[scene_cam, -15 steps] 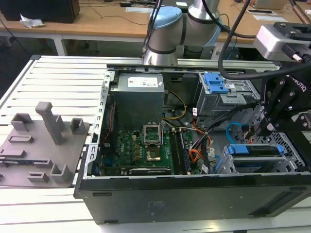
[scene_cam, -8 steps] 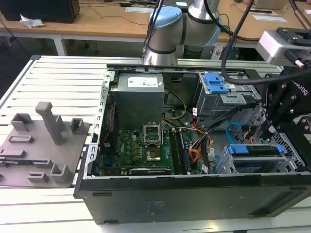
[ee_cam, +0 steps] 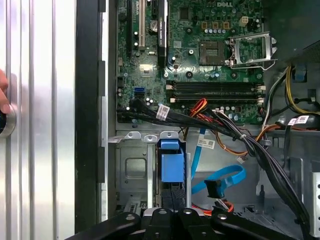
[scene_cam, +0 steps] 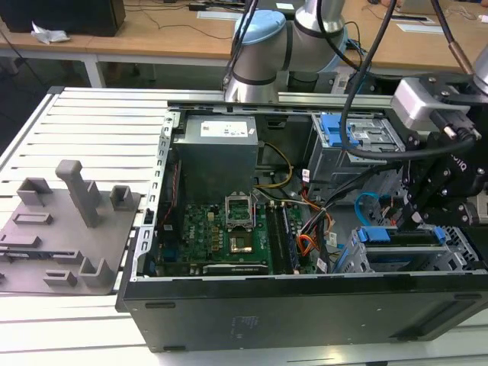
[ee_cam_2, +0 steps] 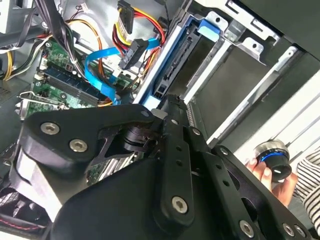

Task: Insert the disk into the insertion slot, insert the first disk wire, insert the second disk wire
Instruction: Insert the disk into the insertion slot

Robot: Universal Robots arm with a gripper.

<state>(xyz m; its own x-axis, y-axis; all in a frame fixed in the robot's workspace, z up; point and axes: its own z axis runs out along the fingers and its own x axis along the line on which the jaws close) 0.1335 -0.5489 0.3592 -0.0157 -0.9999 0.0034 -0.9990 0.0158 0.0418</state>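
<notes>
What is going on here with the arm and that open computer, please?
The arm's gripper is down at the insertion slot inside an open computer case. The disk, in its blue carrier, is in that slot directly beneath the gripper. The second disk wire lies loose beside the cage, its dark plug apparently free. A person's hand rests on a round knob outside the case.

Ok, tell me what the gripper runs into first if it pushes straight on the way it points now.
Most likely the disk: in the first wrist view the gripper points straight at its blue carrier, which sits in the insertion slot. Depth is unclear, so it may already touch.
</notes>
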